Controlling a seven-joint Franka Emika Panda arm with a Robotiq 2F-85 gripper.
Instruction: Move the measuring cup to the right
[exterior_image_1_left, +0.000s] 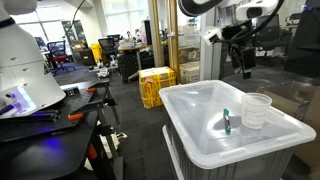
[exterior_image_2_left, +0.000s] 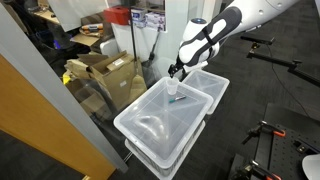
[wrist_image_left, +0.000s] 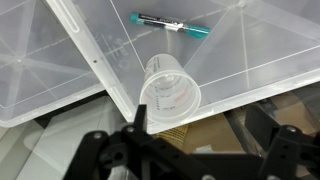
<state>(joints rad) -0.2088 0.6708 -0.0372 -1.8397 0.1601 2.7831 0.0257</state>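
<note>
The measuring cup is a clear plastic cup standing upright on the translucent lid of a white storage bin. A teal marker lies on the lid beside it. My gripper hangs above the cup, apart from it, open and empty. In the wrist view the cup shows from above by the lid's edge, with the marker beyond it. The dark fingers are spread wide and roughly centred over the cup. In an exterior view the gripper is just above the cup.
A second bin stands against the first one. Cardboard boxes sit behind glass. Yellow crates stand on the floor, and a black bench with tools is nearby.
</note>
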